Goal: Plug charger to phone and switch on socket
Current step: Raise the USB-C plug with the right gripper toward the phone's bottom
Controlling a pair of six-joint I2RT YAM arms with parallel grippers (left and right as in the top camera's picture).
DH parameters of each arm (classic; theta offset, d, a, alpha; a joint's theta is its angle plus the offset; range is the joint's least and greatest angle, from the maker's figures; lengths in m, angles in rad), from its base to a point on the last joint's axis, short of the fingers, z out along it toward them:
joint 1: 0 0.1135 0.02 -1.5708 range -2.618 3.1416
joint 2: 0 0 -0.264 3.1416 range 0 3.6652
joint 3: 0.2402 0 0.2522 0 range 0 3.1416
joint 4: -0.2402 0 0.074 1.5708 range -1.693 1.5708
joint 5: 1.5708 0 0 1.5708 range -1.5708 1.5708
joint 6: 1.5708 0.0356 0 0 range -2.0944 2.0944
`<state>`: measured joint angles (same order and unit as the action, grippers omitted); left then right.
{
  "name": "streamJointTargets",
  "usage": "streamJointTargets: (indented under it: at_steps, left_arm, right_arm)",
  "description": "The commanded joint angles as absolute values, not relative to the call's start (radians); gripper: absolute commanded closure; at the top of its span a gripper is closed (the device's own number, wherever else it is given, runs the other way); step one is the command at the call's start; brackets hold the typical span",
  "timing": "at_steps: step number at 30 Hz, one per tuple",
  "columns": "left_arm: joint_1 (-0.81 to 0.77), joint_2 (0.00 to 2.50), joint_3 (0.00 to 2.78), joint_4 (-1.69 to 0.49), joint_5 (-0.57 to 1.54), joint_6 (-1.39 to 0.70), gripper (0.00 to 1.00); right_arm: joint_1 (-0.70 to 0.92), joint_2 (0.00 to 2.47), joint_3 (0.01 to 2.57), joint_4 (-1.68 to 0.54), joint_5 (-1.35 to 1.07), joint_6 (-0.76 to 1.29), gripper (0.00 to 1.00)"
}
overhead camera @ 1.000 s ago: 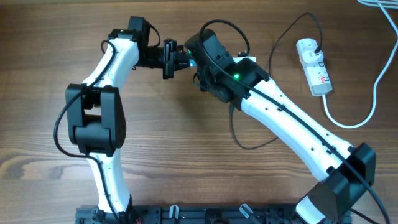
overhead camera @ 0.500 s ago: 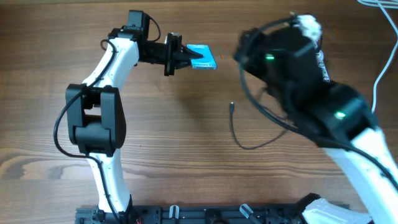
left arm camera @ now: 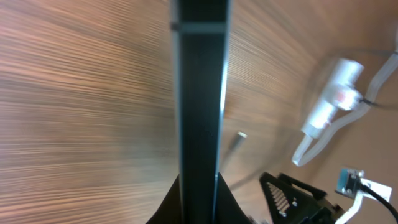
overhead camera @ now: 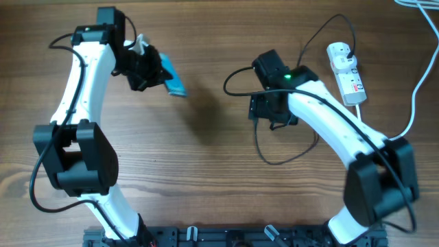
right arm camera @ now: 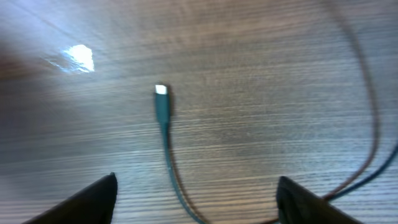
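Observation:
My left gripper (overhead camera: 158, 74) is shut on the phone (overhead camera: 177, 84), holding it above the table at the back left with its cyan screen showing. In the left wrist view the phone (left arm camera: 199, 93) stands edge-on between the left gripper (left arm camera: 199, 190) jaws. The charger (overhead camera: 274, 159), a thin black cable, loops over the table from the socket (overhead camera: 346, 72). Its plug tip (right arm camera: 161, 102) lies loose on the wood, apart from the phone. My right gripper (right arm camera: 199, 199) hovers open over it, and in the overhead view the right gripper (overhead camera: 267, 115) hides the tip.
The socket's thick white lead (overhead camera: 411, 103) curves along the right edge. The left wrist view shows the socket (left arm camera: 329, 106) blurred and the plug tip (left arm camera: 240, 135) on bare wood. The arm bases stand at the front edge.
The right gripper let go and opened, swung toward the socket, then came back over the plug tip. The left arm carried the phone leftward, away from the cable.

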<state>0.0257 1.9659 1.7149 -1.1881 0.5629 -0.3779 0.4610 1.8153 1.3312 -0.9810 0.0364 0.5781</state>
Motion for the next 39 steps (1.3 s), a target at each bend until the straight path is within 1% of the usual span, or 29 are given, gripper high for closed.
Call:
streamJointTargets:
  at_steps: [1, 3, 7, 10, 11, 13, 14, 17, 19, 25, 26, 28, 29, 30, 32, 34, 36, 37, 38, 39]
  left_arm:
    - [0.029, 1.952, 1.722, -1.216, 0.432, -0.355, 0.96]
    - [0.029, 1.952, 1.722, -1.216, 0.432, -0.355, 0.96]
    - [0.029, 1.952, 1.722, -1.217, 0.432, -0.355, 0.96]
    - [0.029, 1.952, 1.722, -1.223, 0.432, -0.355, 0.96]
    - [0.029, 1.952, 1.721, -1.221, 0.432, -0.356, 0.96]
    - [0.029, 1.952, 1.722, -1.222, 0.433, -0.356, 0.96]
    - [0.029, 1.952, 1.722, -1.224, 0.434, -0.356, 0.96]
    - [0.029, 1.952, 1.722, -1.224, 0.434, -0.356, 0.96]
    - [0.029, 1.952, 1.722, -1.224, 0.436, -0.356, 0.96]
    - [0.029, 1.952, 1.721, -1.224, 0.437, -0.356, 0.96]
    - [0.029, 1.952, 1.722, -1.224, 0.437, -0.356, 0.96]
    - [0.029, 1.952, 1.722, -1.223, 0.437, -0.356, 0.96]
    - [0.029, 1.952, 1.722, -1.224, 0.437, -0.356, 0.96]
    - [0.029, 1.952, 1.722, -1.223, 0.437, -0.356, 0.96]
    - [0.029, 1.952, 1.722, -1.221, 0.449, -0.356, 0.96]
    - [0.026, 1.952, 1.722, -1.200, 0.533, -0.353, 0.96]
    - [0.012, 1.952, 1.722, -1.166, 0.649, -0.303, 0.96]
    - [-0.005, 1.952, 1.722, -1.131, 0.767, -0.234, 0.96]
    - [-0.031, 1.952, 1.721, -1.079, 0.858, -0.216, 0.96]
    - [-0.047, 1.952, 1.722, -1.041, 0.897, -0.216, 0.96]
  right_arm:
    - [0.486, 1.938, 1.327, -0.963, 0.008, 0.575, 0.30]
    - [0.495, 2.002, 1.327, -0.944, -0.014, 0.527, 0.32]
    - [0.493, 2.056, 1.327, -0.873, -0.058, 0.496, 0.39]
    - [0.493, 2.058, 1.327, -0.875, -0.058, 0.496, 0.50]
    - [0.495, 2.058, 1.327, -0.877, -0.059, 0.497, 0.60]
    - [0.494, 2.058, 1.327, -0.878, -0.058, 0.497, 0.66]
    - [0.494, 2.058, 1.327, -0.875, -0.059, 0.497, 0.71]
    - [0.494, 2.072, 1.327, -0.852, -0.066, 0.497, 0.72]
    - [0.494, 2.090, 1.327, -0.849, -0.077, 0.496, 0.78]
    - [0.494, 2.092, 1.327, -0.844, -0.077, 0.496, 0.79]
    - [0.494, 2.092, 1.327, -0.842, -0.078, 0.492, 0.83]
    - [0.494, 2.092, 1.327, -0.838, -0.092, 0.468, 0.84]
    - [0.494, 2.092, 1.327, -0.838, -0.092, 0.468, 0.87]
    - [0.494, 2.092, 1.327, -0.836, -0.092, 0.468, 0.96]
    - [0.494, 2.091, 1.328, -0.826, -0.092, 0.455, 0.96]
    - [0.494, 2.087, 1.360, -0.855, -0.144, 0.369, 0.96]
    - [0.494, 2.055, 1.392, -0.894, -0.257, 0.308, 0.96]
    - [0.495, 1.996, 1.401, -0.910, -0.313, 0.282, 0.96]
    - [0.495, 1.899, 1.402, -0.937, -0.324, 0.271, 0.96]
    - [0.495, 1.814, 1.402, -0.965, -0.334, 0.261, 0.96]
